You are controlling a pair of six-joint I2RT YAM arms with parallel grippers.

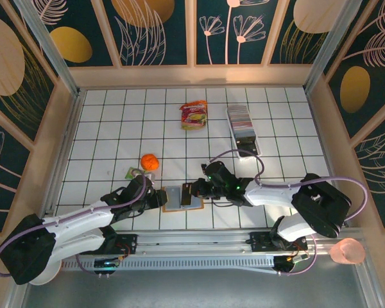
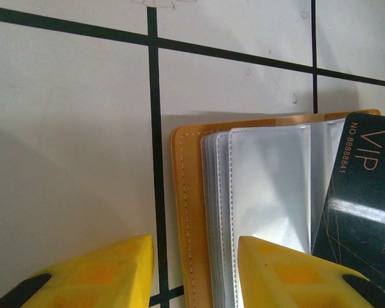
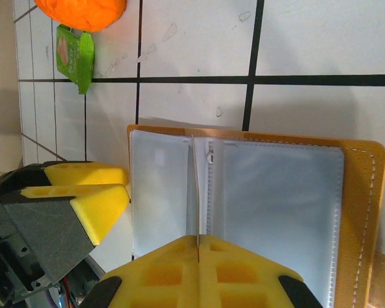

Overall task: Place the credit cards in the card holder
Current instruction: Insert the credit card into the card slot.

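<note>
At bottom centre, pinching card with right gripper over open wallet beside spread left gripper; may miss sleeve and buckle.

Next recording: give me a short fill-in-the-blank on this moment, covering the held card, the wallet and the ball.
The right gripper is shut on a dark card printed with the word ____.
The card holder lies ____, its clear sleeves showing.
The colour of the ball beyond it is ____.
Missing words: VIP; open; orange.
</note>
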